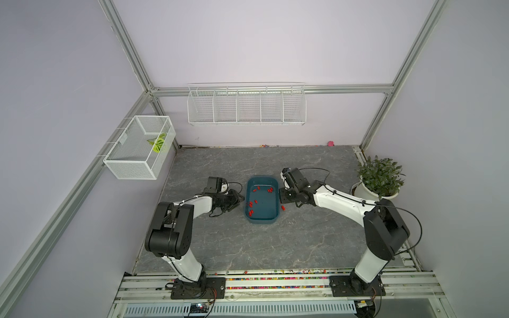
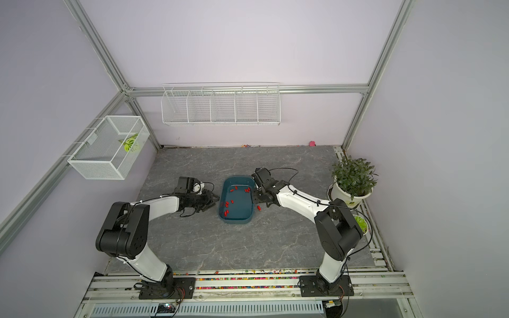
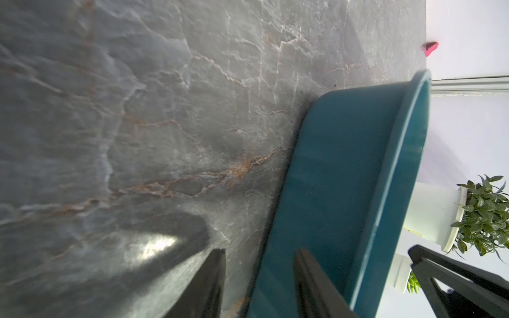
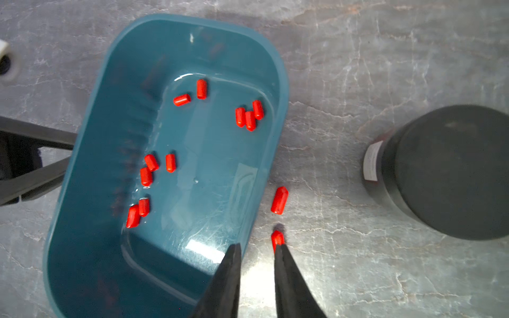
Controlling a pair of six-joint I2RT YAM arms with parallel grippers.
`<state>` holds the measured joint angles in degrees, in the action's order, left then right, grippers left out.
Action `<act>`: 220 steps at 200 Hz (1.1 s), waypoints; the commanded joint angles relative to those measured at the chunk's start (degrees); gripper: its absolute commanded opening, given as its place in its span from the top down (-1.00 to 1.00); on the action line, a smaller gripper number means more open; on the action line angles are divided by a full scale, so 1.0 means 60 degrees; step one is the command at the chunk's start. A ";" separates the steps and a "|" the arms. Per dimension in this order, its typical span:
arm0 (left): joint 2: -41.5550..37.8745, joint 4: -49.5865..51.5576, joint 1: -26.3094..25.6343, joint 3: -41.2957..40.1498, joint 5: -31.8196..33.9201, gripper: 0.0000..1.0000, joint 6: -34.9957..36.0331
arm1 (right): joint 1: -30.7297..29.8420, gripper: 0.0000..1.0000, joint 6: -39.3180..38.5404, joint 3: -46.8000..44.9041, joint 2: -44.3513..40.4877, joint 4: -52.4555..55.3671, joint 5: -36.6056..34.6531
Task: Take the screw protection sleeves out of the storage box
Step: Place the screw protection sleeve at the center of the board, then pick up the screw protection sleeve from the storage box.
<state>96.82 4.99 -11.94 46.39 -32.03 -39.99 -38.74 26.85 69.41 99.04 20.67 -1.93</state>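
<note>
Grey tabletop (image 4: pixel 358 247): one sleeve (image 4: pixel 276 237) lies at right claw (image 4: pixel 257 247) tip.

Grey marble-patterned desk (image 1: pixel 248 247) inside lilac walls (image 1: pixel 261 41). A white five-compartment wire rack (image 1: pixel 246 106) hangs on the back wall; a white mesh basket (image 1: pixel 132 162) holding a green leaf (image 1: pixel 158 143) hangs on the left wall. A potted plant (image 1: pixel 380 176) sits at the desk's right edge. Coloured beads (image 1: pixel 275 278) line the front rail (image 1: pixel 137 283).
</note>
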 commanded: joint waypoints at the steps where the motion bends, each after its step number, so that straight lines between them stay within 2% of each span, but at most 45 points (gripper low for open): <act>1: 0.0177 -0.0015 0.0014 0.0215 -0.0145 0.06 0.0089 | -0.0274 0.47 -0.0516 0.0084 -0.0394 -0.0425 -0.0302; 40: 0.0157 -0.0001 0.0022 0.0233 -0.0139 0.06 0.0101 | -0.0636 0.48 -0.0921 0.0740 0.0006 -0.0421 0.0115; 108: 0.0117 -0.0041 0.0025 0.0185 -0.0152 0.06 0.0116 | -0.0949 0.52 -0.0927 0.2346 0.1747 -0.0084 0.1426; 220: 0.0055 -0.0102 0.0019 0.0136 -0.0164 0.06 0.0115 | -0.1041 0.51 -0.0879 0.3808 0.3652 0.0881 0.2029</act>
<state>97.10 4.95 -11.94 46.41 -32.51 -39.99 -44.51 21.78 90.52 118.93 23.18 9.02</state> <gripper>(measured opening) 0.471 0.247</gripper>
